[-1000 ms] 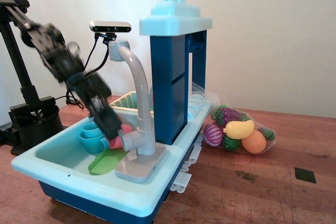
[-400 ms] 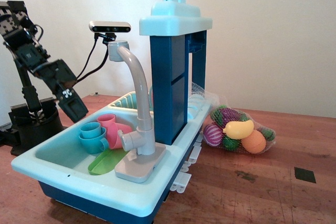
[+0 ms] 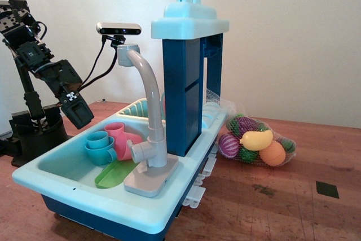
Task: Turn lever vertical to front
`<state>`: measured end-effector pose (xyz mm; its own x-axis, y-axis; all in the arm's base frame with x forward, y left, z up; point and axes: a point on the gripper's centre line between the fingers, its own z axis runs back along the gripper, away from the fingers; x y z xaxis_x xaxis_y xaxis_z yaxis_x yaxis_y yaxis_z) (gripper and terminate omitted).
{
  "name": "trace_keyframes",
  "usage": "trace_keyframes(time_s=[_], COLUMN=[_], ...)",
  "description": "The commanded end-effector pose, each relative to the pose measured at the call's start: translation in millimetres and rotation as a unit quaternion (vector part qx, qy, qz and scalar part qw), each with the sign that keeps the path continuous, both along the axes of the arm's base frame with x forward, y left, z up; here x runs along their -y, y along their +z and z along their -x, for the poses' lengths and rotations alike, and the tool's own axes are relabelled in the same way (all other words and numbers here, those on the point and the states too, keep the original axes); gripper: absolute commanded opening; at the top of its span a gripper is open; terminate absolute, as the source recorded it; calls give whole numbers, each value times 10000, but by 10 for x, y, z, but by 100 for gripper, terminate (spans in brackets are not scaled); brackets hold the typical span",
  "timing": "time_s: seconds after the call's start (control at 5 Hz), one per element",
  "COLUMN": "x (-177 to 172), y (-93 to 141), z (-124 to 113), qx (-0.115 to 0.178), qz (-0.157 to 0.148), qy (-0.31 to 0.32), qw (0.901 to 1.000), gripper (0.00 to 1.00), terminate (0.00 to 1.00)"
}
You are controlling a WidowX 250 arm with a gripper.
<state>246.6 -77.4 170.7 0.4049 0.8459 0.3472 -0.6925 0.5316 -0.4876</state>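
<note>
The lever (image 3: 139, 151) is a short grey stub jutting left and toward the front from the lower column of the grey toy tap (image 3: 151, 134), which stands on a flat grey base plate (image 3: 148, 180) on the sink's front rim. My gripper (image 3: 80, 114) hangs at the far left, above the left end of the sink basin, well apart from the lever. Its fingers look closed together and hold nothing that I can see.
The light-blue toy sink (image 3: 67, 187) holds teal cups (image 3: 100, 147), a pink cup (image 3: 121, 139) and a green tray (image 3: 114, 174). A blue tower (image 3: 189, 83) stands behind the tap. A net bag of toy fruit (image 3: 256, 140) lies to the right. A camera (image 3: 118, 28) stands behind.
My gripper has drawn back from beside the lever, up and to the left, out of the basin. In the last half second it barely moved. The lever looks the same.
</note>
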Motion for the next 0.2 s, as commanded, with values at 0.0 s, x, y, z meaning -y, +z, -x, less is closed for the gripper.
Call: trace_keyframes(time_s=[0.0], x=[0], y=[91], z=[-57], qx=[149], qz=[27], qy=[-77], qw=[9999], gripper=[100], terminate=[100])
